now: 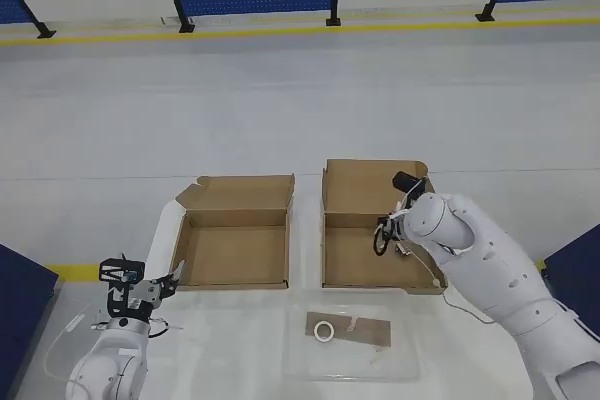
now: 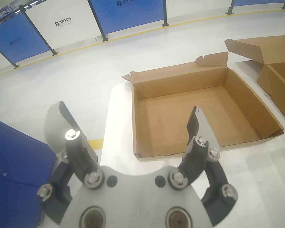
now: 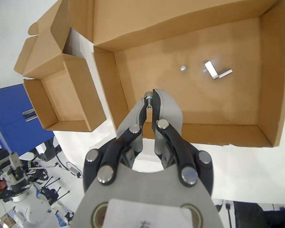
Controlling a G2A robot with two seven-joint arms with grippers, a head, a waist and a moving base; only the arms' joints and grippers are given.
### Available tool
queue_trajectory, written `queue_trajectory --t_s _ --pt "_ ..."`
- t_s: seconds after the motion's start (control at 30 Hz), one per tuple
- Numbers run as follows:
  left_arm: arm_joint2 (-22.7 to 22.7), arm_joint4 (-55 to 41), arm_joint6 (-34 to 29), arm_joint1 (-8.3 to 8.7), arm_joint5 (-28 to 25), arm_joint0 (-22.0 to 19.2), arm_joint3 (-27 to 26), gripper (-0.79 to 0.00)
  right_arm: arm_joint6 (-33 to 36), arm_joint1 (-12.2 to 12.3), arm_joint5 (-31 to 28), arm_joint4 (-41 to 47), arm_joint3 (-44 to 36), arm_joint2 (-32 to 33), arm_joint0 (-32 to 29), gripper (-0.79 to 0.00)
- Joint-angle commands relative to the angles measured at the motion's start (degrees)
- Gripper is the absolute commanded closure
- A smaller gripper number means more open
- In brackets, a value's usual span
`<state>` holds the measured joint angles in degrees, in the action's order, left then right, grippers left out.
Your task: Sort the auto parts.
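**Right pincer clamped on a small metal part above the right box**

At the left end of the white bench (image 1: 230,335), the left pincer (image 1: 148,276) (image 2: 128,109) hovers with its fingers spread wide apart and nothing between them. It is near the front corner of the left box (image 1: 235,255) (image 2: 192,115), just outside it. That cardboard box sits open with its flaps up, and its brown floor is bare.

In front of the two boxes, towards the middle of the bench, lies a clear tray (image 1: 410,370). It holds a brown card strip (image 1: 368,331) with a white ring (image 1: 324,331) resting on the strip's left end.

Next comes the right box (image 1: 355,265) (image 3: 204,110), also open and standing just beside the left one. On its floor lie a small round piece (image 3: 183,68) and two short metal bars (image 3: 211,70), whose ends meet in a V (the round piece lies apart from them).

The right pincer (image 1: 382,238) (image 3: 151,96) hangs over this box, above the left part of its floor. Its fingers are closed on a small metal part (image 3: 148,101), a bolt-like piece nipped right at the fingertips. The held part is well apart from the pieces already lying in the box.
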<state>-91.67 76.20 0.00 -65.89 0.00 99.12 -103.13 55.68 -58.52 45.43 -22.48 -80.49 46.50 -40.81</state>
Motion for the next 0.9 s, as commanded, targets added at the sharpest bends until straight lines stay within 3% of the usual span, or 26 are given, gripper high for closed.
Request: queue_trajectory --t_s 0.0,0.3,0.67,0.87 --pt "0.0 0.0 0.0 0.0 0.0 0.0 0.0 -0.785 0.0 -1.5 0.3 0.5 4.2 -3.1 2.3 0.0" --pt "0.0 0.0 0.0 0.0 0.0 0.0 0.0 -0.785 -1.5 -7.4 2.0 2.6 16.7 -12.1 6.9 0.0" --pt "0.0 0.0 0.0 0.0 0.0 0.0 0.0 -0.785 -3.4 -7.7 1.2 2.7 17.9 -12.3 5.8 0.0" --pt "0.0 0.0 0.0 0.0 0.0 0.0 0.0 -0.785 -5.4 -10.0 1.7 2.5 21.8 -14.6 6.3 0.0"
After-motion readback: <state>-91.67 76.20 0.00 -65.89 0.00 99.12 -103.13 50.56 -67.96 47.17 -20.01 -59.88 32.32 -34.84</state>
